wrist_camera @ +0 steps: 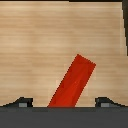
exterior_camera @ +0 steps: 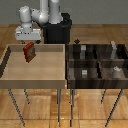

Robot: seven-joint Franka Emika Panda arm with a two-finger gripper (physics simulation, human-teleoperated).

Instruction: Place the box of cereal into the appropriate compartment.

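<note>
Claw (exterior_camera: 29, 43) open over cereal box (exterior_camera: 30, 52), not yet lifted from light tray (exterior_camera: 10, 75); transfer to tall-block compartment (exterior_camera: 114, 51) still pending.

Wood-plank floor (exterior_camera: 35, 107) carries two thin-legged stands; light-wood undivided tray (exterior_camera: 10, 62) on the exterior view's left; dark-brown four-cell divided bin (exterior_camera: 97, 62) just beside it, right.

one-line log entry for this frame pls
phase: approach | gripper: open over cereal box, tilted | position: above light-wood tray | target: divided bin, not reached
</note>
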